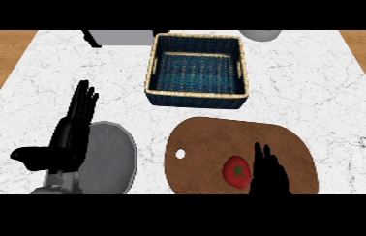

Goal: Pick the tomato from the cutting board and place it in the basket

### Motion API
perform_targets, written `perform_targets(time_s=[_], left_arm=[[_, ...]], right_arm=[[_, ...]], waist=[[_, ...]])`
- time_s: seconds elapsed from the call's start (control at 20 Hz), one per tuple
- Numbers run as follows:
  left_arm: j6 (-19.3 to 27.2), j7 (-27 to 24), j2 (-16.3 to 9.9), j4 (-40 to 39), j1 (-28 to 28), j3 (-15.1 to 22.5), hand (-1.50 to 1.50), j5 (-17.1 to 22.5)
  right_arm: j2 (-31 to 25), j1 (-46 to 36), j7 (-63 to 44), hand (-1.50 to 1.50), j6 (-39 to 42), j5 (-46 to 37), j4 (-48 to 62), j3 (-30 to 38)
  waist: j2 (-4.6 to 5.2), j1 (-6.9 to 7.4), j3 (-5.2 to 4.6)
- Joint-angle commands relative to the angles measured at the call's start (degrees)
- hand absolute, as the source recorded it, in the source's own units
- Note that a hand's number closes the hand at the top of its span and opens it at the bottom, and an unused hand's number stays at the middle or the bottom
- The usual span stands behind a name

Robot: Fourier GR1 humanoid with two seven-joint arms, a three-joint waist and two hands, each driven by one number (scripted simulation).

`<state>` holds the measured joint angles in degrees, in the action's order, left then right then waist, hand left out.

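A red tomato (236,171) with a green stem star lies on the brown wooden cutting board (214,138), near its front edge. My right hand (268,174) comes up from the lower edge just right of the tomato, fingers straight and pointing away, close beside it or touching it. The dark blue woven basket (156,66) with a tan rim stands behind the board and holds nothing. At the left my left hand (71,128) rests open, fingers up, thumb out to the left.
A grey round plate (114,157) lies under and beside my left hand. A grey box-like object (125,36) sits at the back left and a pale round object (259,35) at the back right. Wooden strips border the white marble counter (314,80).
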<state>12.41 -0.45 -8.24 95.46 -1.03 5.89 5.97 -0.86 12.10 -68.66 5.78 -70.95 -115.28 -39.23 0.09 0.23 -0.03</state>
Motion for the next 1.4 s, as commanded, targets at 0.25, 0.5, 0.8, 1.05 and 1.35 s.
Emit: perform_targets(time_s=[0.25, 0.5, 0.8, 1.05, 1.35], left_arm=[[0.46, 2.37, 0.82, -1.44, -4.32, -0.83, 0.00, -0.34], [-1.57, 1.77, 0.07, -0.01, -1.61, -1.03, 0.00, 0.59], [-1.85, -0.37, 0.47, 2.64, 4.03, -0.06, 0.00, -0.66], [-2.01, 0.86, 0.39, -0.43, -0.83, -2.48, 0.00, -0.24], [-2.12, 3.01, 0.94, 1.14, -1.74, -1.56, 0.00, -1.12]], right_arm=[[0.82, -4.96, -10.29, -1.50, -7.22, 2.88, 10.41, 0.28], [0.82, -4.33, -12.35, -1.50, -7.20, 2.25, 9.23, -1.95], [0.82, -6.35, -6.20, -1.50, -10.10, 5.34, 14.30, 3.36], [0.70, -5.47, -1.39, 1.50, -1.15, 5.49, 14.48, 4.34], [0.82, -11.63, -6.61, 1.50, -5.26, 6.18, 20.52, -1.25]], waist=[[0.09, -0.27, 0.03], [-0.05, -0.17, 0.01], [-0.13, 0.07, 0.04], [-0.11, -0.21, 0.02], [-0.06, 0.03, 0.03]])
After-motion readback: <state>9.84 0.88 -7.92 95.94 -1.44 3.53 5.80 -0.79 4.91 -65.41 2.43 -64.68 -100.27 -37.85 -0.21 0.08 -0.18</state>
